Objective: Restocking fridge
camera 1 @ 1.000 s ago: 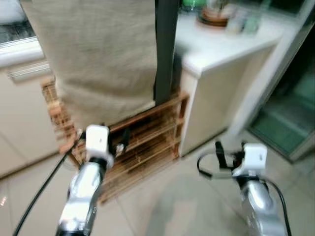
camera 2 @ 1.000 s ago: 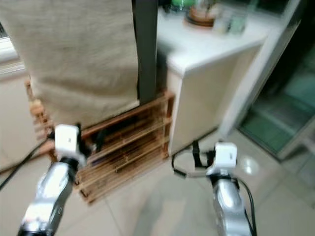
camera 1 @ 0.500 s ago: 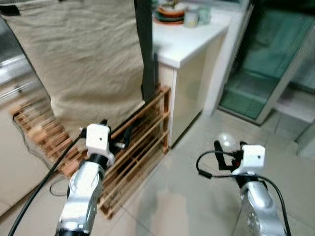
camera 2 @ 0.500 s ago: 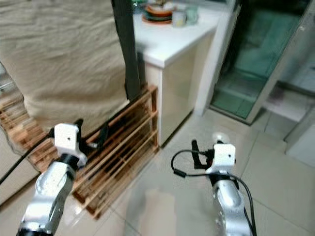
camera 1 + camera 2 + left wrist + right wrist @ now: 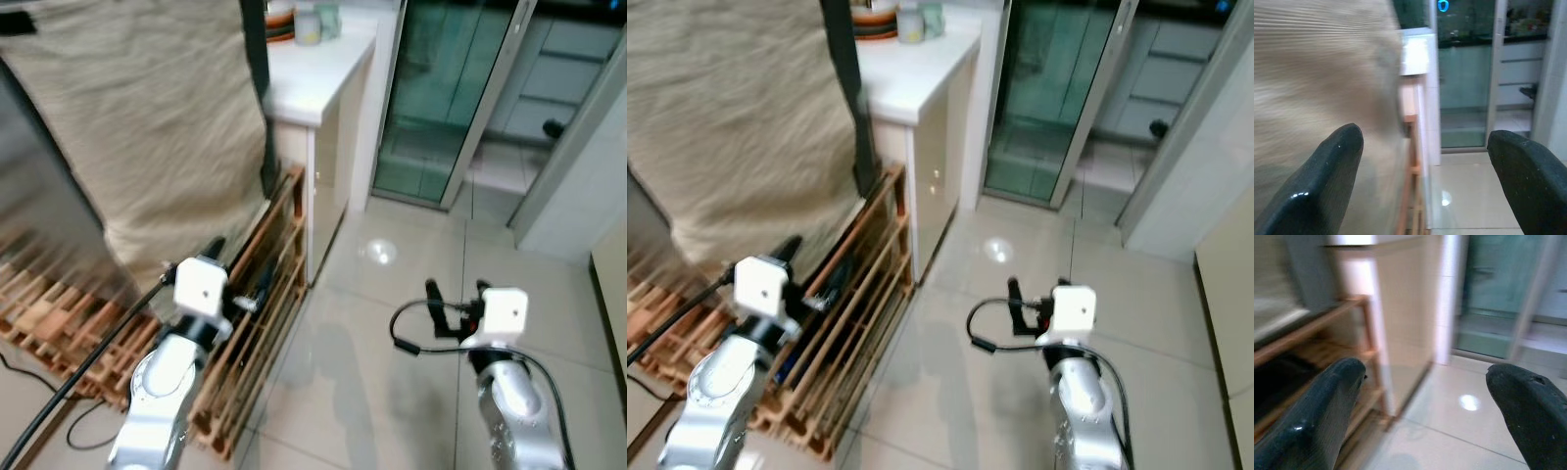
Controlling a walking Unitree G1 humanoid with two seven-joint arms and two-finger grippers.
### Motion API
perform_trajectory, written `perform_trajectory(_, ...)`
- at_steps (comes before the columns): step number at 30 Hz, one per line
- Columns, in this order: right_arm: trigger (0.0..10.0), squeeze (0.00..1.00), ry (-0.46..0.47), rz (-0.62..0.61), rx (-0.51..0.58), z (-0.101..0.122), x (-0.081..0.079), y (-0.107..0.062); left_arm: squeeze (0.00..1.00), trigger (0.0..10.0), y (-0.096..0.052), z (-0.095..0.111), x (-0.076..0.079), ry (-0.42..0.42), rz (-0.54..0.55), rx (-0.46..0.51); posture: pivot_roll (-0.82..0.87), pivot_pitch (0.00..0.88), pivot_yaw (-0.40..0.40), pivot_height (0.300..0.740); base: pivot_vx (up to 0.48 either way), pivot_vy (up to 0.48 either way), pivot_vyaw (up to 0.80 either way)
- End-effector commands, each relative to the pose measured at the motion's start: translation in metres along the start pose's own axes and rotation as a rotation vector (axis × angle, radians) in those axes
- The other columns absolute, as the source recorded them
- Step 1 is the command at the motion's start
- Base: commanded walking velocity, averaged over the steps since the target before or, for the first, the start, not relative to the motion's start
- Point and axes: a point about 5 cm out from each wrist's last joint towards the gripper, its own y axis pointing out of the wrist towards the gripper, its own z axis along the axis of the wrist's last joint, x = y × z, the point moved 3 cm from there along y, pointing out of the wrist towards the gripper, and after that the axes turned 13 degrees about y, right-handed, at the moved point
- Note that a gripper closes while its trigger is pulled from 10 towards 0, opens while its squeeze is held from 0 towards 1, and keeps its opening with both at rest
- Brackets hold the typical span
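a: what has changed in the last second?

b: the whole view has swung to the robot's right. the beige cloth (image 5: 147, 147) and wooden rack (image 5: 257, 294) have slid to the left edge, and the white counter (image 5: 313, 83) now gives way to a glass door (image 5: 441, 98) and open tiled floor (image 5: 392, 323) — the camera turned, not the furniture.

a: and the grippers?

b: the left gripper (image 5: 1422, 181) and right gripper (image 5: 1444, 416) are both held out in front, fingers spread wide, nothing between them.

a: where is the fridge, or the stock?

b: neither can be made out. it looks like the robot is still turning to find its way — restocking hasn't begun.
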Motion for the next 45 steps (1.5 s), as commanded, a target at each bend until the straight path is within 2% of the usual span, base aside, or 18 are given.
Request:
perform_trajectory(1, 10.0, 0.0, -0.021, -0.003, 0.018, 0.008, 0.007, 0.001, 0.0, 10.0, -0.004, 0.001, 0.02, -0.063, -0.204, -0.003, -0.06, 0.0, 0.014, 0.74, 0.0, 0.0, 0.0)
perform_trajectory(3, 10.0, 0.0, -0.024, 0.005, 0.014, 0.007, 0.007, 0.002, 0.0, 10.0, -0.016, -0.005, 0.028, -0.121, -0.351, -0.04, -0.06, 0.0, 0.012, 0.74, 0.0, 0.0, 0.0)
perform_trajectory(5, 10.0, 0.0, -0.025, 0.007, 0.013, 0.007, 0.006, 0.002, 0.0, 10.0, -0.019, -0.006, 0.028, -0.132, -0.37, -0.044, -0.06, 0.0, 0.012, 0.74, 0.0, 0.0, 0.0)
perform_trajectory(7, 10.0, 0.0, -0.026, 0.011, 0.013, 0.008, 0.005, 0.003, 0.0, 10.0, -0.025, -0.008, 0.009, -0.068, -0.258, -0.057, -0.05, 0.0, 0.01, 0.74, 0.0, 0.0, 0.0)
perform_trajectory(9, 10.0, 0.0, -0.026, 0.014, 0.016, 0.009, 0.003, 0.004, 0.0, 10.0, -0.017, -0.008, -0.01, -0.036, -0.123, -0.061, -0.05, 0.0, 0.013, 0.74, 0.0, 0.0, 0.0)
perform_trajectory(10, 10.0, 0.0, -0.026, 0.014, 0.016, 0.009, 0.003, 0.004, 0.0, 10.0, -0.017, -0.008, -0.01, -0.036, -0.123, -0.061, -0.05, 0.0, 0.013, 0.74, 0.0, 0.0, 0.0)
perform_trajectory(11, 10.0, 0.0, -0.024, 0.016, 0.019, 0.01, 0.002, 0.004, 0.0, 10.0, -0.012, -0.011, -0.017, -0.008, -0.064, -0.085, -0.05, 0.0, 0.013, 0.74, 0.0, 0.0, 0.0)
perform_trajectory(13, 10.0, 0.0, -0.017, 0.017, 0.034, 0.013, -0.001, 0.004, 0.0, 10.0, 0.001, -0.007, -0.024, -0.025, 0.026, -0.088, -0.05, 0.0, 0.012, 0.74, 0.0, 0.0, 0.0)
perform_trajectory(16, 10.0, 0.0, -0.014, 0.022, 0.046, 0.017, -0.004, 0.005, 0.0, 10.0, 0.011, 0.003, -0.021, -0.094, 0.049, -0.059, -0.05, 0.0, 0.014, 0.74, 0.0, 0.0, 0.0)
perform_trajectory(17, 10.0, 0.0, -0.014, 0.022, 0.046, 0.017, -0.004, 0.005, 0.0, 10.0, 0.011, 0.003, -0.021, -0.094, 0.049, -0.059, -0.05, 0.0, 0.014, 0.74, 0.0, 0.0, 0.0)
perform_trajectory(20, 10.0, 0.0, -0.015, 0.023, 0.05, 0.02, -0.004, 0.007, 0.0, 10.0, 0.014, 0.011, -0.01, -0.156, 0.036, -0.041, -0.06, 0.0, 0.013, 0.74, 0.0, 0.0, 0.0)
perform_trajectory(26, 10.0, 0.0, -0.011, 0.018, 0.05, 0.022, -0.004, 0.007, 0.0, 10.0, 0.016, 0.01, -0.003, -0.126, 0.037, -0.058, -0.06, 0.0, 0.013, 0.74, -0.251, 0.0, 0.0)
perform_trajectory(34, 10.0, 0.0, 0.001, 0.036, 0.112, 0.038, -0.014, 0.006, 0.0, 10.0, 0.021, 0.009, -0.01, -0.094, 0.109, -0.068, -0.07, 0.0, 0.022, 0.74, -0.322, 0.0, 0.0)
perform_trajectory(38, 10.0, 0.0, -0.009, 0.008, 0.17, 0.053, -0.015, 0.01, 0.0, 10.0, 0.02, 0.006, -0.032, -0.113, 0.357, -0.106, -0.08, 0.0, 0.026, 0.74, 0.0, 0.0, 0.0)
perform_trajectory(40, 10.0, 0.0, -0.02, 0.003, 0.195, 0.06, -0.016, 0.008, 0.0, 10.0, 0.02, 0.004, -0.037, -0.128, 0.424, -0.132, -0.08, 0.0, 0.021, 0.74, 0.0, 0.0, 0.0)
perform_trajectory(41, 10.0, 0.0, -0.02, 0.003, 0.195, 0.06, -0.016, 0.008, 0.0, 10.0, 0.02, 0.004, -0.037, -0.128, 0.424, -0.132, -0.08, 0.0, 0.021, 0.74, 0.0, 0.0, 0.0)
perform_trajectory(42, 10.0, 0.0, -0.039, 0.008, 0.178, 0.057, -0.013, -0.001, 0.0, 10.0, 0.02, 0.003, -0.04, -0.096, 0.416, -0.139, -0.07, 0.0, 0.014, 0.74, 0.0, 0.0, 0.0)
perform_trajectory(45, 10.0, 0.0, -0.06, 0.001, 0.133, 0.05, -0.004, -0.012, 0.0, 10.0, 0.017, -0.004, -0.045, -0.063, 0.385, -0.165, -0.08, 0.0, 0.014, 0.74, 0.0, 0.0, 0.0)
